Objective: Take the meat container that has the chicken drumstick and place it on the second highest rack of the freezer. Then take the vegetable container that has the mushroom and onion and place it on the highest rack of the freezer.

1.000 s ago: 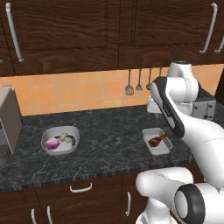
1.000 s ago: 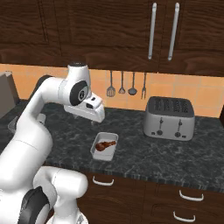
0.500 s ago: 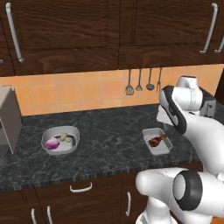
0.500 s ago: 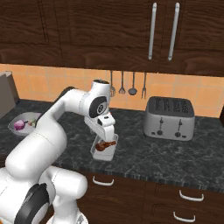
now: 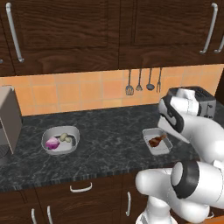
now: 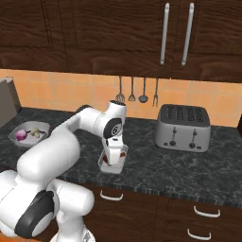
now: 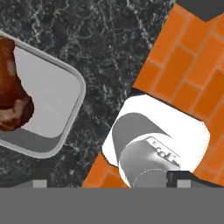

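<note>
We take the dark marbled counter (image 5: 109, 131) as our landmark: a long, glossy, black-and-grey stone slab with a straight front edge, dark wood drawers below it and dark wood wall cabinets (image 5: 109, 35) with long metal handles above. Behind it runs an orange tiled backsplash (image 5: 78, 94), matte and gridded, where four slim metal utensils (image 5: 142, 82) hang.

At the counter's left end we see the flat grey side of a tall appliance (image 5: 9, 118). At the right end sits a rounded brushed-metal toaster (image 6: 183, 127), against the backsplash.

The gripper (image 6: 112, 163) hangs low over the meat container (image 5: 156, 141), a shallow rectangular grey tray with rounded corners, lying near the counter's front edge, left of the toaster. Its claw is released, fingers spread wide, grasping nothing. In the hand view the tray's rounded rim (image 7: 76, 103) sits left of the fingertips, with bare stone just beside it.

The vegetable container (image 5: 60, 140) is a rounded grey bowl near the counter's left end, well apart from the tray, with open stone between them.

In the tray lies the chicken drumstick (image 5: 157, 140), glossy reddish-brown, thick at one end. In the bowl rest the purple onion (image 5: 52, 143) and, just beside it, the pale mushroom (image 5: 64, 137).
</note>
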Controlling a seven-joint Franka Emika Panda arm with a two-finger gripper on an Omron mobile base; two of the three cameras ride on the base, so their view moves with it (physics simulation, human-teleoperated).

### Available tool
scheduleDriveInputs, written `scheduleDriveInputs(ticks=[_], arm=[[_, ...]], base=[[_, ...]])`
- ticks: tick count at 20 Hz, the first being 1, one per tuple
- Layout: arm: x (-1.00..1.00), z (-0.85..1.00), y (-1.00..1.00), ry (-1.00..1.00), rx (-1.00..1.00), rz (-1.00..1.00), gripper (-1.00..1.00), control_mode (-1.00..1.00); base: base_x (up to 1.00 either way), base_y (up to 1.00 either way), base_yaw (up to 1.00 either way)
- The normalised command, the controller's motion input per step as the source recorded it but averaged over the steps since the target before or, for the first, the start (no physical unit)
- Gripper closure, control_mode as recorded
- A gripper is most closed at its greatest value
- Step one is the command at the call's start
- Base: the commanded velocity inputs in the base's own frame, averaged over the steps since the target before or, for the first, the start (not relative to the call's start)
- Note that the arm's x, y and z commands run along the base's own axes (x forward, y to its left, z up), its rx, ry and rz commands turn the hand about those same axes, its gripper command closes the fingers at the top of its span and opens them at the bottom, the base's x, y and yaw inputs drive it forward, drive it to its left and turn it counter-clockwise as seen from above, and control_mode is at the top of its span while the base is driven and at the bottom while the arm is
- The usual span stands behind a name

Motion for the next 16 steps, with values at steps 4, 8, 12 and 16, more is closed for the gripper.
scheduleDriveInputs(ticks=[4,8,12,16], arm=[[0.14,-0.38,0.00,-0.01,0.00,-0.05,-1.00,-1.00],[0.00,-0.33,-0.03,-0.12,0.00,0.00,-1.00,-1.00],[0.12,-0.33,-0.13,-0.13,0.00,0.00,-1.00,-1.00],[0.14,-0.36,-0.18,-0.05,0.00,0.00,-1.00,-1.00]], base=[[0.00,0.00,0.00],[0.00,0.00,0.00],[0.00,0.00,0.00],[0.00,0.00,0.00]])
